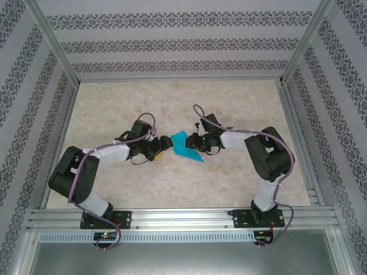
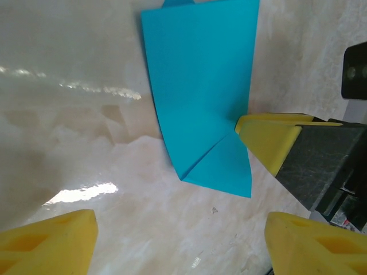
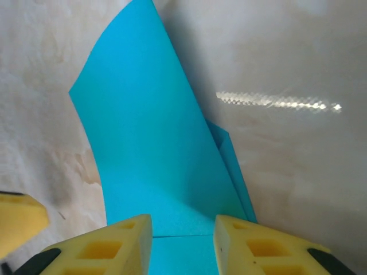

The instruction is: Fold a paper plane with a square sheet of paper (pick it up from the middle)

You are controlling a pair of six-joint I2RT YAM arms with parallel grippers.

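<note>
The square sheet of paper (image 1: 186,146) is bright teal and partly folded. It lies on the table between my two grippers. In the left wrist view the paper (image 2: 198,86) curves upward, with one corner folded into a triangle at its near end. My left gripper (image 2: 180,246) is open just short of that end, with only bare table between its fingers. My right gripper (image 3: 182,243) stands with its fingers apart on the paper (image 3: 149,143), a crease line showing in the gap. One right fingertip (image 2: 269,137) touches the sheet's edge.
The table (image 1: 229,103) is pale marble-patterned and boxed in by patterned walls and aluminium rails (image 1: 183,216). Both arms (image 1: 103,154) reach in toward the middle. A left fingertip (image 3: 17,220) shows at the paper's side in the right wrist view.
</note>
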